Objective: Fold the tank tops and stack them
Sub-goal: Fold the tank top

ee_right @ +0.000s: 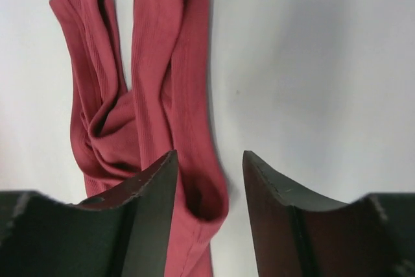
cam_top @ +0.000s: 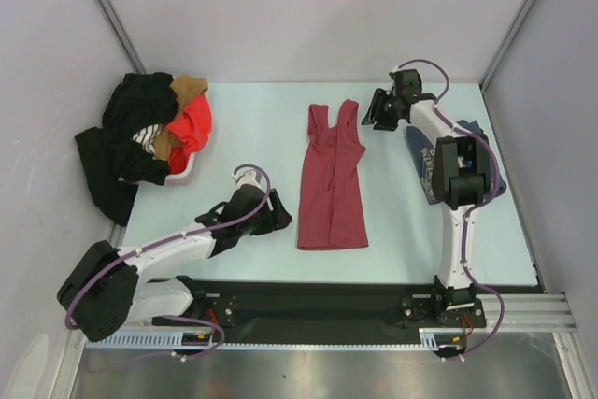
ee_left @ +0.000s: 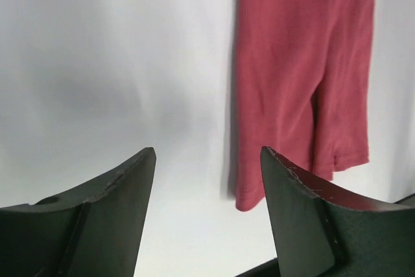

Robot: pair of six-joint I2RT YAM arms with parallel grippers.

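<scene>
1. The left arm lies low, reaching from its base toward mid-table. The left gripper (ee_left: pixel 207 154) sits just beside the near left hem of the maroon tank top (cam_top: pixel 333 184), its fingers apart with nothing between them.
2. The right arm stretches far back, wrist bent left. The right gripper (ee_right: pixel 210 155) hovers at the straps with its fingers apart, gripping nothing.
3. The maroon top lies long and narrow mid-table, straps at the far end.
4. The blue-grey tank top (cam_top: pixel 491 151) lies at the right, mostly hidden under the right arm.
5. The table (cam_top: pixel 243 128) is pale blue, with a clothes pile (cam_top: pixel 149 137) at the far left. Plain pale walls (cam_top: pixel 308 7) enclose 3 sides.
</scene>
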